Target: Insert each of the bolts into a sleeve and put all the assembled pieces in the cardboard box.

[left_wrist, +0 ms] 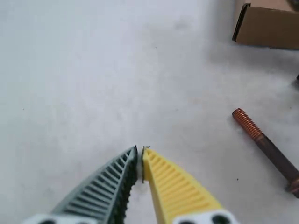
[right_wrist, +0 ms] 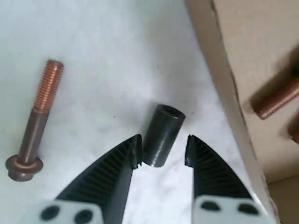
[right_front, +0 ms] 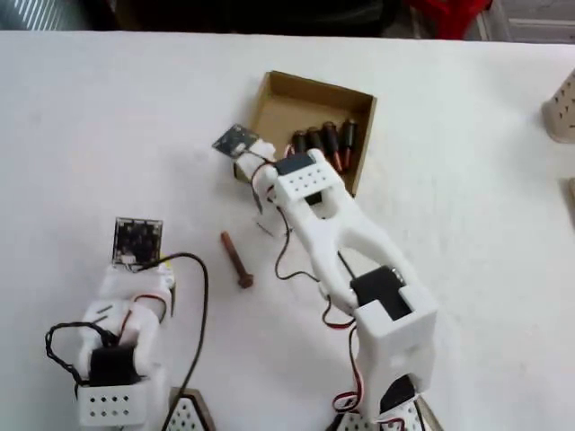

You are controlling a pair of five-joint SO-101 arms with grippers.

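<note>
The right gripper is spread around a black sleeve. The left gripper is pressed together; a bolt lies at the cardboard box's seven o'clock.

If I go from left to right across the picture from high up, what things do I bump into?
Left arm → loose bolt → assembled pieces in the cardboard box → pale object at the right edge.

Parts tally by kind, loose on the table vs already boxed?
bolt, loose: 1
sleeve, loose: 1
assembled pieces in the cardboard box: 4
Total: 6
</note>
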